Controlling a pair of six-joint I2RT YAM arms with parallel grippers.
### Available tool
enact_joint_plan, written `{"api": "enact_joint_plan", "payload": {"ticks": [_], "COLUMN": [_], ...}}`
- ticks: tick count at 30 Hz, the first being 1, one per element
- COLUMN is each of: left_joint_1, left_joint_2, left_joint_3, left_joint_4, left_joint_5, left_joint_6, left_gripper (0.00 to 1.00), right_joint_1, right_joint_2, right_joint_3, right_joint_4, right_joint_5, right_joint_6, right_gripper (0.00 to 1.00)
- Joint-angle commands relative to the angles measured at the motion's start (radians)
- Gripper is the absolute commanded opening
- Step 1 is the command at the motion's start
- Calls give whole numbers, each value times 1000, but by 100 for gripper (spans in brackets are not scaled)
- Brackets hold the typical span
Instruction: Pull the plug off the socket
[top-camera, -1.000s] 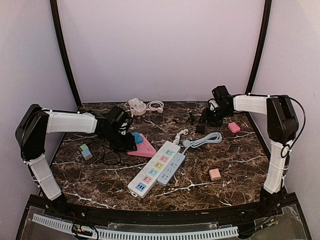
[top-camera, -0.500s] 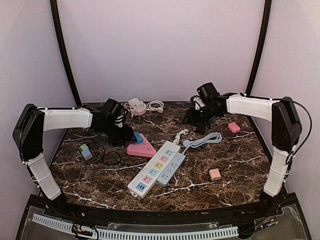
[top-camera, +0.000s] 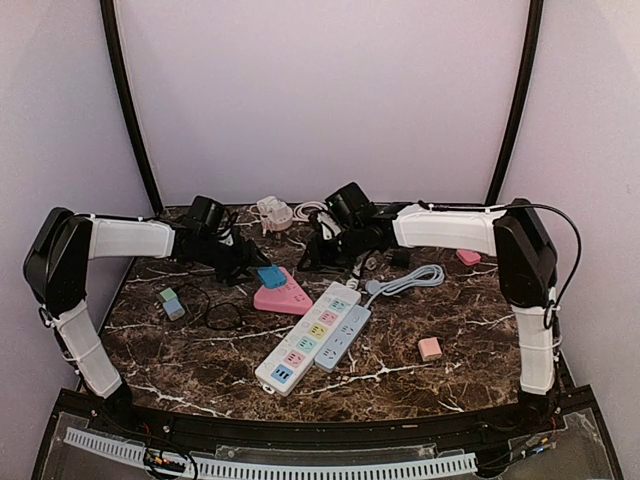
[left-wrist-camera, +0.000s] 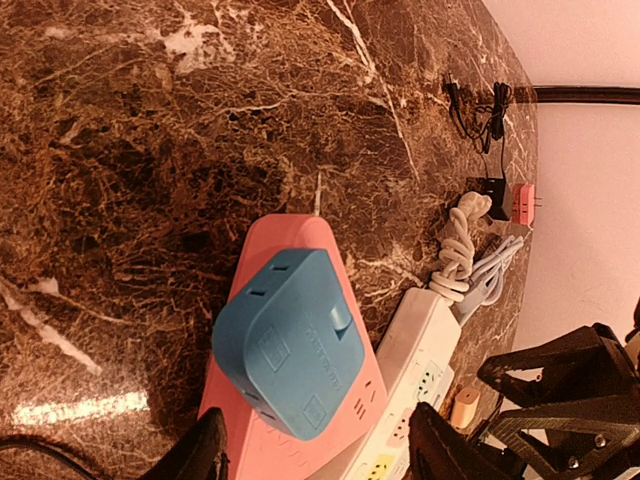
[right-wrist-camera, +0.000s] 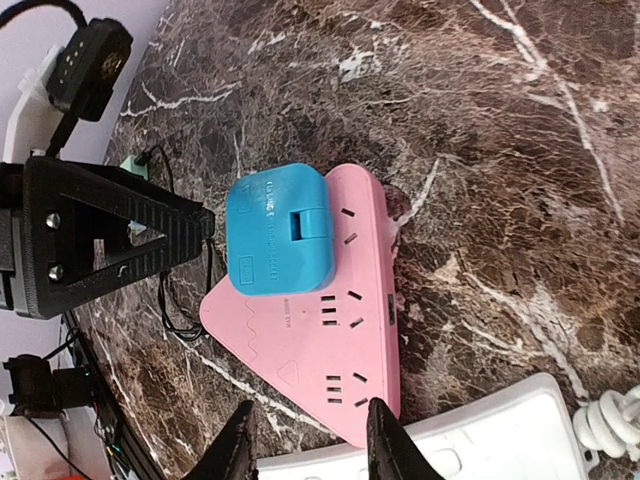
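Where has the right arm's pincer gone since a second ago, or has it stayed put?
Yes, it moved: the right pincer swung left, away from the small pink block at the back right, toward the pink triangular socket.

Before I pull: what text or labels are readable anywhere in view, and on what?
Blue plug: raised lettering along one edge, too blurred to read.
Pink socket: a small printed line just below the plug, too small to read.
White strip: no text readable.
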Motion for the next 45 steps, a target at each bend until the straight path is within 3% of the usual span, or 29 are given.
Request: {"api": "enact_joint_plan", "payload": {"ticks": [1,22,39,45], "left_joint_1": [11,22,22,22], "left_joint_2": [37,115,102,97], "left_joint_3": [-41,-96,-99,-111], "left_joint_4": [85,284,353,396], "left_joint_5": [57,84,125,157], "left_joint_6": [-63,-189,-167,-172], "left_gripper": [60,49,20,6], "right_joint_1": [13,49,56,56], "right_joint_2": [62,191,236,249], "right_joint_3": [48,92,129,145], "right_joint_4": [55,81,37,17], "right_joint_5": [-59,-105,-99,-87], "right_joint_6": [50,108,131,144], "right_gripper": [29,0,0,0]}}
